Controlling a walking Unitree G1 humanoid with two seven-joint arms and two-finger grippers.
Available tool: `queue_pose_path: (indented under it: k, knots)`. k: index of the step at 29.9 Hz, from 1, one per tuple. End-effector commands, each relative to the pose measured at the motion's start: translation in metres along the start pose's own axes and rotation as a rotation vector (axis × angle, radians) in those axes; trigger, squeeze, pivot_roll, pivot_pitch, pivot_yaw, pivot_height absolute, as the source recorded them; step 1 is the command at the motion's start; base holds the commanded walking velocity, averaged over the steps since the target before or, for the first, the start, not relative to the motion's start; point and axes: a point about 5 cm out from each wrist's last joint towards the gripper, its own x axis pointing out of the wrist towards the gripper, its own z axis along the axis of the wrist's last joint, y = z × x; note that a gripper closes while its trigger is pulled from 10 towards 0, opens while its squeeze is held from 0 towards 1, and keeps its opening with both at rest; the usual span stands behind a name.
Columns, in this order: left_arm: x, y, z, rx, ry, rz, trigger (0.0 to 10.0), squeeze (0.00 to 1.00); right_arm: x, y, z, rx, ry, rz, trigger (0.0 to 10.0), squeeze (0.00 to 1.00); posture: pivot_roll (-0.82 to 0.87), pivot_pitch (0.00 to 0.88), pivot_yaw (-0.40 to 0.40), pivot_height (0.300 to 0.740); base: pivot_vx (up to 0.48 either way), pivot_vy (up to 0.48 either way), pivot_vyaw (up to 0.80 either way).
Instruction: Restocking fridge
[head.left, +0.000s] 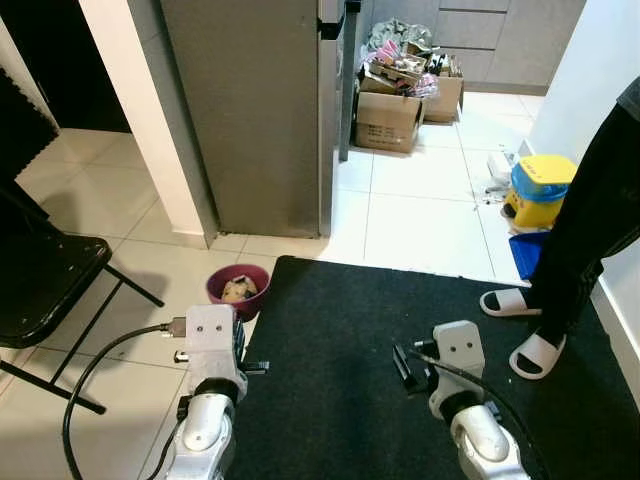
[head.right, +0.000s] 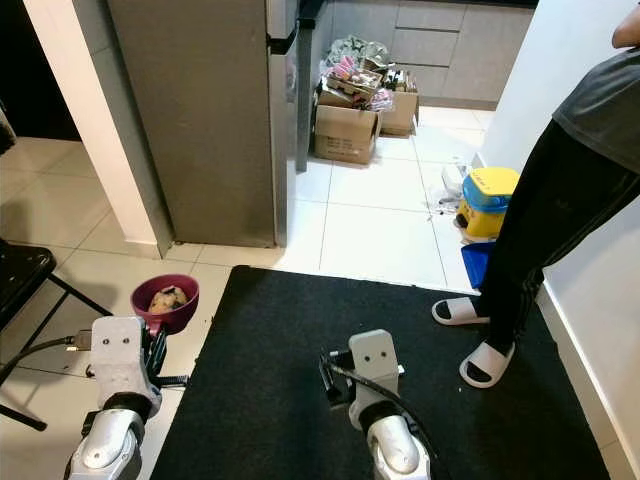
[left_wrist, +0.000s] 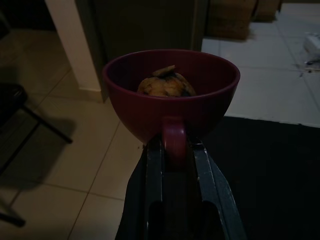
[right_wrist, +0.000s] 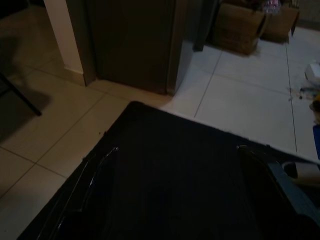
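1. Left eye view: I carry the maroon cup (head.left: 238, 289) out in front of my left gripper (head.left: 243, 352), level above the pale tiled floor, so the food (head.left: 239, 290) inside does not tip out on the way. The grey fridge (head.left: 250, 110) stands ahead with its side toward me and its door edge round the corner, so I judge I am still approaching it. My right gripper (head.left: 403, 368) hangs over the black mat (head.left: 400, 380) with nothing in it, kept free, I take it, for the door. A person (head.left: 585, 220) in white slippers stands on the mat's right edge

2. Right eye view: same scene; the cup (head.right: 165, 303) sits just left of the mat's edge, near the fridge corner, with cardboard boxes (head.right: 352, 125) well beyond

3. Left wrist view: my two fingers (left_wrist: 154, 175) are clamped on the cup's handle (left_wrist: 173, 142), one on each side, which keeps the bowl upright. The cup is a deep, round, dark red, and holds a lumpy brownish piece of food that I cannot name

4. Right wrist view: my right fingers (right_wrist: 287, 192) stand spread wide apart, empty, above the dark mat
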Motion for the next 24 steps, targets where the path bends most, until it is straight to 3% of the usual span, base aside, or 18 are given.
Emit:
queue_pose_path:
  k: [1,24]
  knots:
    - [0.0006,-0.004,0.011,-0.008,-0.053,-0.013,10.0,0.0,-0.0012,0.0008,-0.0027,-0.003,0.005,0.003,10.0,0.0,-0.1,0.128,-0.01,0.71,0.386,0.0,0.0]
    - [0.0068,-0.0115,0.0159,0.003,-0.069,-0.05,10.0,0.0,0.0002,-0.0067,-0.0053,-0.011,0.006,-0.028,10.0,0.0,-0.1,0.128,-0.002,0.71,0.428,0.0,0.0]
